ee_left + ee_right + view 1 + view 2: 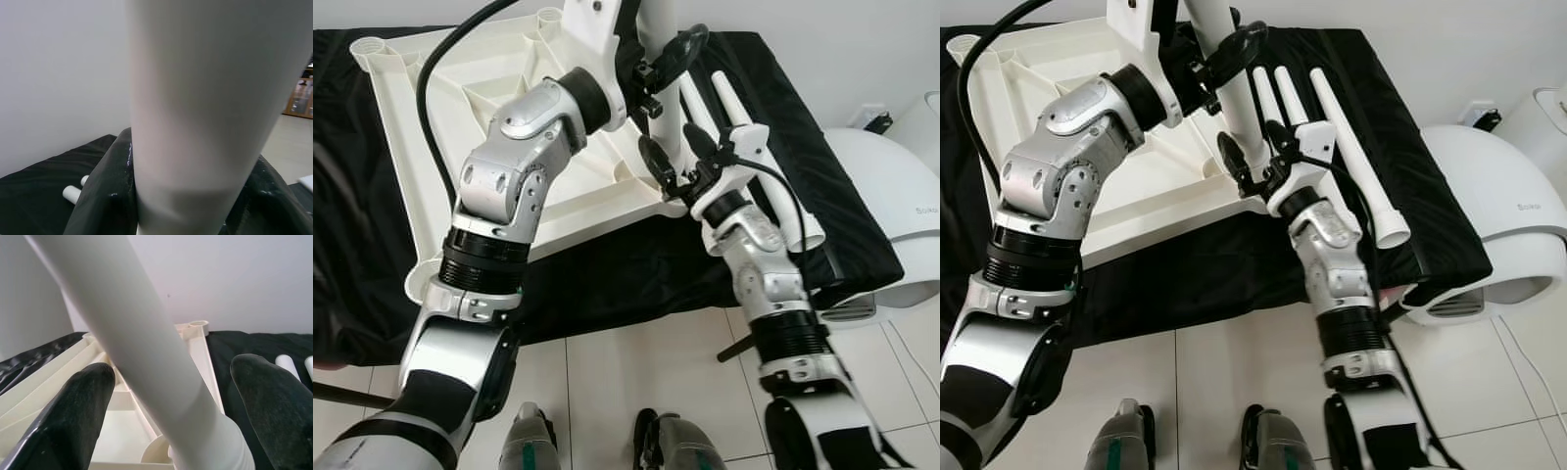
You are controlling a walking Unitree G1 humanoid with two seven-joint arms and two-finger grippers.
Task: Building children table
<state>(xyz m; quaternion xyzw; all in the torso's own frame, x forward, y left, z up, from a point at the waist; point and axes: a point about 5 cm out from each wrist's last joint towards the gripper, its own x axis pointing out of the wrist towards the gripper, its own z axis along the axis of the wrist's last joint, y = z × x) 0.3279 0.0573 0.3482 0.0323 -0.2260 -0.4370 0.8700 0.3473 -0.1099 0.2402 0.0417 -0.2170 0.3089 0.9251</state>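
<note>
Overhead, black cloth [607, 274], white tiled floor [636, 372], pale wall [1449, 49]

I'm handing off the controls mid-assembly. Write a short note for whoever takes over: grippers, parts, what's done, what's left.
Left gripper: fingers shut on the upright table leg, high on its shaft.
Right gripper: fingers open on either side of the same leg near its base, not clamping it.
Tabletop: lies upside down on the black cloth. The leg stands tilted at its near right corner socket; whether it is fully seated cannot be told.
Spare legs: three lie loose on the cloth to the right.
Done: one leg brought to its socket.
Left: seat this leg, then fit the other three.
</note>
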